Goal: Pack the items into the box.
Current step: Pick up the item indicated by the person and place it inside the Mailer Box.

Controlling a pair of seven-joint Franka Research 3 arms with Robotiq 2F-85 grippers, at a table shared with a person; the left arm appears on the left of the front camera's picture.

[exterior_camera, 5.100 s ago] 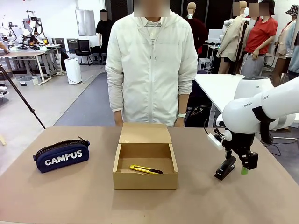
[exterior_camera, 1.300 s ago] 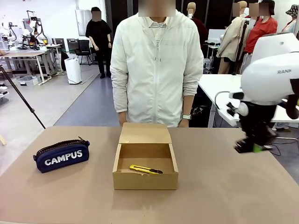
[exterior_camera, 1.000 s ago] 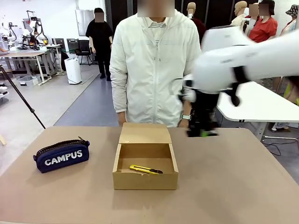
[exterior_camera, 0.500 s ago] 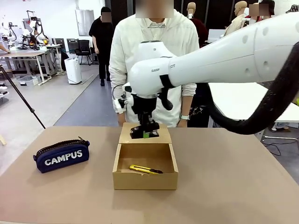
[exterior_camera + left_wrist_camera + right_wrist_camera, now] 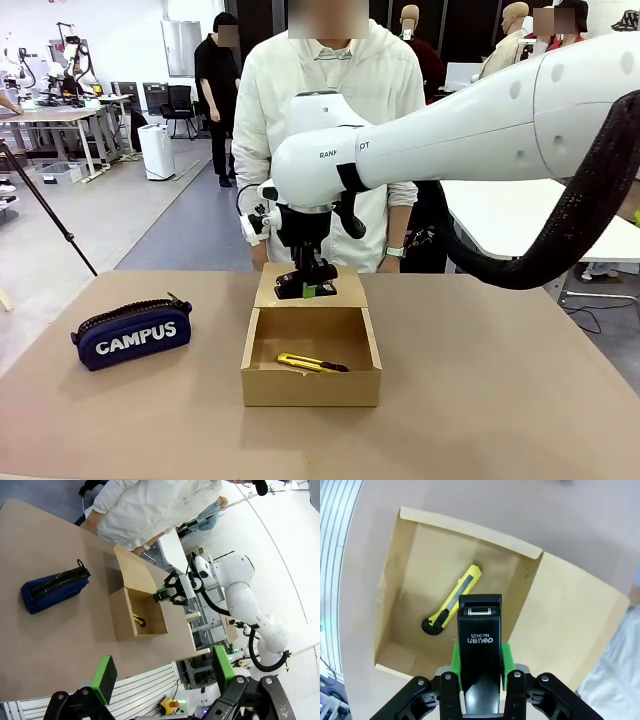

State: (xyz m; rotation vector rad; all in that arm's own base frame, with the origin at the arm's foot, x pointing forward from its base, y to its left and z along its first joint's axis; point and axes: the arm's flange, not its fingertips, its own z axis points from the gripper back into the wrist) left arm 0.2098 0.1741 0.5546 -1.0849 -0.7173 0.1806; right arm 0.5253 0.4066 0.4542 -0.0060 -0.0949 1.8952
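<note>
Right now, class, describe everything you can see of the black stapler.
The stapler is small, black and plastic-looking, with white print on top and a metal-looking slot at its front end. The right gripper clamps its sides between green pads, holding it in the air above the open box, clear of everything else.

White right arm [image 5: 470, 120] — black end effector [image 5: 308, 290]

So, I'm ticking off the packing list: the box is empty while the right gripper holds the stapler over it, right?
Not empty: a yellow-and-black utility knife already lies in the cardboard box, as the right wrist view shows. The rest is right: the right gripper holds the black stapler over the box.
</note>
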